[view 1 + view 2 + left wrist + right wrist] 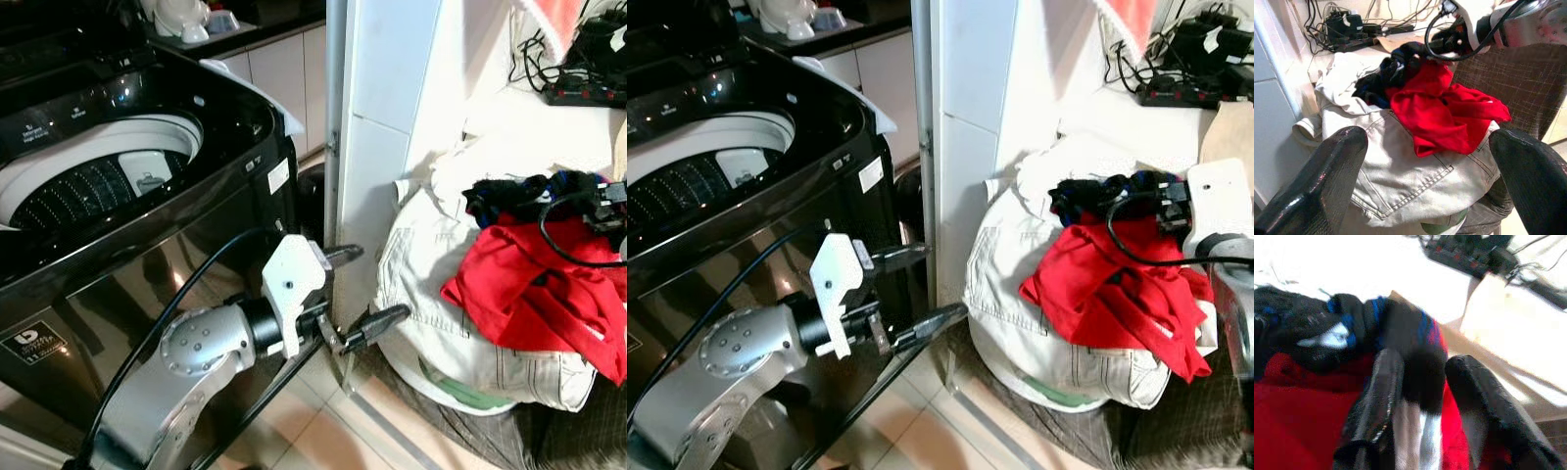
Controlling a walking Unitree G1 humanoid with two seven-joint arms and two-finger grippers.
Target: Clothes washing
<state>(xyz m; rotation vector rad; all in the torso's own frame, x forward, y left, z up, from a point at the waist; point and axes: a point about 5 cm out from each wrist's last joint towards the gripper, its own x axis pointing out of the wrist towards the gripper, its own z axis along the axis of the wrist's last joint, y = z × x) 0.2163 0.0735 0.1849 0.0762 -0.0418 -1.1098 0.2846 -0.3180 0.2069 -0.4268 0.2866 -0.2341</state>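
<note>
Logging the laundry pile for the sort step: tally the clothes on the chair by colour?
Red: 1, red shirt
Beige: 1, pale jeans
Black and blue: 1, dark garment, with the right hand closed on it
White: 1, white cloth
Total: 4 visible, more may be hidden underneath.

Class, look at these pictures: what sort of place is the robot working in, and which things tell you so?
Probably a home laundry corner: an open top-loading washing machine, a pile of clothes beside it, and kitchen-style cabinets behind.
</note>
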